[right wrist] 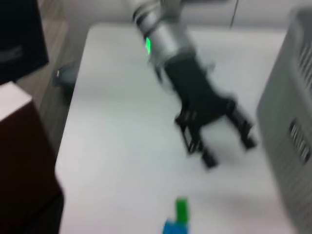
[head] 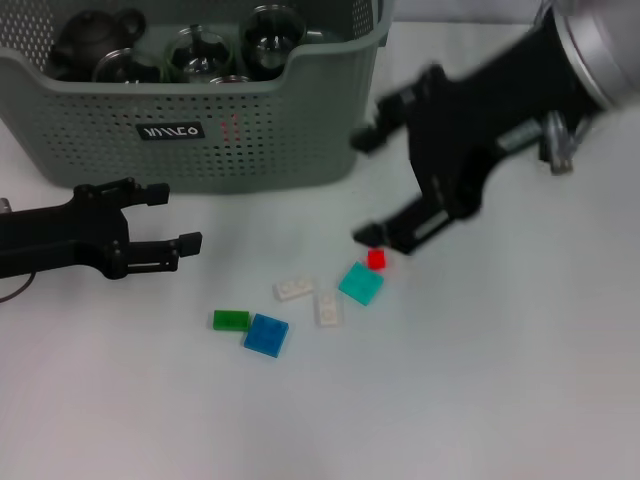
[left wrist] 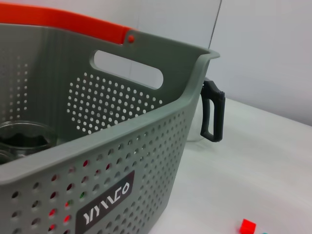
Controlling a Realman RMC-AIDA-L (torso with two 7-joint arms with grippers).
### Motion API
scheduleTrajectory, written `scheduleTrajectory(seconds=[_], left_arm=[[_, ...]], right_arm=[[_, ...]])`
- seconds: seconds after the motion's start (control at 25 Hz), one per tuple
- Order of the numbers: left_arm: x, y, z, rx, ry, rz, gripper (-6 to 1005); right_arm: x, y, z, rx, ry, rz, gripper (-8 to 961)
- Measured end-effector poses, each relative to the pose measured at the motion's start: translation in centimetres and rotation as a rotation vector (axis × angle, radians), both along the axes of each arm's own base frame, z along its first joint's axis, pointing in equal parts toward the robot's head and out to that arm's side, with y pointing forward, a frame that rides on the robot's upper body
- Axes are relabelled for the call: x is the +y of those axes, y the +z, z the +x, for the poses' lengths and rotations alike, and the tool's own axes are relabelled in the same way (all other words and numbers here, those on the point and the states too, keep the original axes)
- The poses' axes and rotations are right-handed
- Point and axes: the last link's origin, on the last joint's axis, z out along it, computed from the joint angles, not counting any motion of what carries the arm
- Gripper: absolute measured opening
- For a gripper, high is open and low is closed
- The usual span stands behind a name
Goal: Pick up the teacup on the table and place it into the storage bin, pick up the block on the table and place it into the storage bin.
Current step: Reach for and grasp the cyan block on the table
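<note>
The grey-green storage bin (head: 250, 130) stands at the back left, and its wall fills the left wrist view (left wrist: 146, 161). Glass teacups (head: 200, 50) and a dark teapot (head: 95, 40) sit inside it. Small blocks lie on the table in front: red (head: 376, 259), teal (head: 360, 284), two white (head: 294, 289), green (head: 231, 320) and blue (head: 266, 334). My right gripper (head: 367, 186) hangs open just right of the bin, with its lower fingertip right above the red block. My left gripper (head: 172, 215) rests open in front of the bin's left part and holds nothing.
A black handle on a white vessel (left wrist: 213, 117) shows behind the bin's corner. The bin carries an orange handle (left wrist: 73, 22). The right wrist view shows the left gripper (right wrist: 224, 141), the green block (right wrist: 181, 209) and the table's edge with the floor beyond.
</note>
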Motion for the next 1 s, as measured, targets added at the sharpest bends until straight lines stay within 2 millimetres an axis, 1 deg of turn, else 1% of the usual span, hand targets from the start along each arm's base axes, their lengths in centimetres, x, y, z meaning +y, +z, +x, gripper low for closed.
scheduleTrajectory(seconds=[0.16, 0.28, 0.48, 0.8, 1.0], left_arm=[[0.0, 0.0, 0.0, -0.001, -0.001, 0.001, 875], [0.1, 0.0, 0.1, 0.001, -0.005, 0.004, 874], [0.2, -0.1, 0.1, 0.000, -0.006, 0.006, 873], [0.1, -0.3, 0.2, -0.004, -0.007, 0.003, 874], [-0.1, -0.4, 0.1, -0.006, -0.002, 0.003, 874]], right_arm=[[0.0, -1.4, 1.9, -0.121, -0.083, -0.014, 893], [0.5, -3.3, 3.1, -0.207, -0.128, -0.026, 898], [1.6, -6.5, 4.5, -0.277, -0.158, -0.040, 896], [2.9, -10.8, 6.4, -0.338, -0.118, 0.006, 894], [3.0, -12.3, 6.7, -0.344, -0.080, 0.039, 893]])
